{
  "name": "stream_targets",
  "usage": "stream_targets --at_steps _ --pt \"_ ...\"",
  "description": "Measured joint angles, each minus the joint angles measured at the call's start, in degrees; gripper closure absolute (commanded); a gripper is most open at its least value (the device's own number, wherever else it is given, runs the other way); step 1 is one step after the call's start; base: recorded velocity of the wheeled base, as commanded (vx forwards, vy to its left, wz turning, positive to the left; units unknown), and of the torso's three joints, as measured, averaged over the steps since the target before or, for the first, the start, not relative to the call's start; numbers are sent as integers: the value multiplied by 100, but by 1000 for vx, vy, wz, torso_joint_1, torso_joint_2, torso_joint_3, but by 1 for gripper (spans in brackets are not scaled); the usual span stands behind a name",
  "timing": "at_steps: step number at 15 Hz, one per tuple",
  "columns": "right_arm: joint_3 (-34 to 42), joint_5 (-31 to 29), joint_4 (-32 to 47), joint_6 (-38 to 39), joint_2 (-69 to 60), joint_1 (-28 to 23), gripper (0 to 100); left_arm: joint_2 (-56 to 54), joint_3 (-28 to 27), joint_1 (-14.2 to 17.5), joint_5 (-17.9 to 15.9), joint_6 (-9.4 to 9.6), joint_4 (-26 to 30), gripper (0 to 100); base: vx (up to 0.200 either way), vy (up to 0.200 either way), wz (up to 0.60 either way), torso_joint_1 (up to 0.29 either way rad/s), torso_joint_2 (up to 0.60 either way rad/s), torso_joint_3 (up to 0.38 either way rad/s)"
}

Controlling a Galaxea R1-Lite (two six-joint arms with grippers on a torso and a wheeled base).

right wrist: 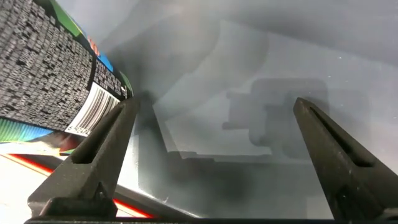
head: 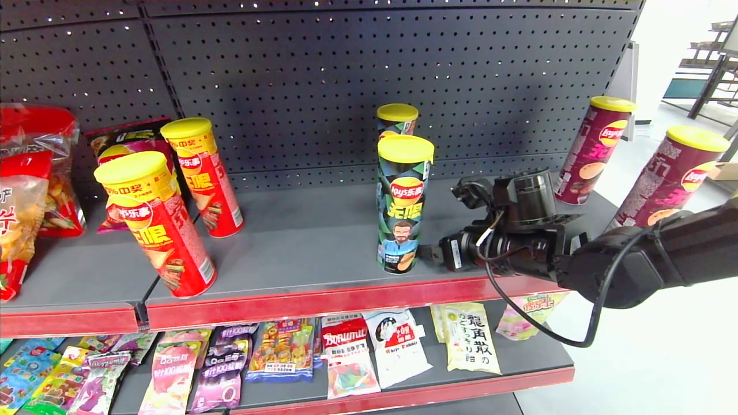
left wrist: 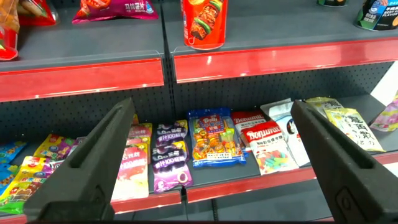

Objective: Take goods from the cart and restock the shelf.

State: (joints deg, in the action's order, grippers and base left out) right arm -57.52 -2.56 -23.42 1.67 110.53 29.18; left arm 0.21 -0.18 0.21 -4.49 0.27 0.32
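The green can stands upright on the shelf near the red lip, with a second green can right behind it. It looks placed, but the step in hand is most likely a nudge leftward with the outside of the open right gripper's finger. The red cans to its left stand well apart from it and are no worry. The risk is on its right. The right gripper sits low at the can's foot, jaws wide apart and clamped on nothing. In the right wrist view one finger lies just beside the can — whether it touches I cannot tell. A tall, narrow can tips easily, so the retreat after the nudge should go rightward first, jaws kept wide, then out over the lip. It should not sweep left or drag up the can's side. Farther right, the purple cans leave room, but the forearm crosses in front of one of them — it should not swing back into that can.

The left gripper is lower than the green can and out in front of it. It faces the bags on the shelf below, jaws apart and empty. The right arm comes in from the can's right, forearm roughly level along the shelf front, wrist low by the lip, jaws aimed at the can's base.
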Motion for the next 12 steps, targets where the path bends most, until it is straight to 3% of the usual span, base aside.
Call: stream_targets --at_steps 12 --pt "-180 2 7 -1 143 16 0 0 0 -5 0 0 1 0 0 0 0 0 0 0"
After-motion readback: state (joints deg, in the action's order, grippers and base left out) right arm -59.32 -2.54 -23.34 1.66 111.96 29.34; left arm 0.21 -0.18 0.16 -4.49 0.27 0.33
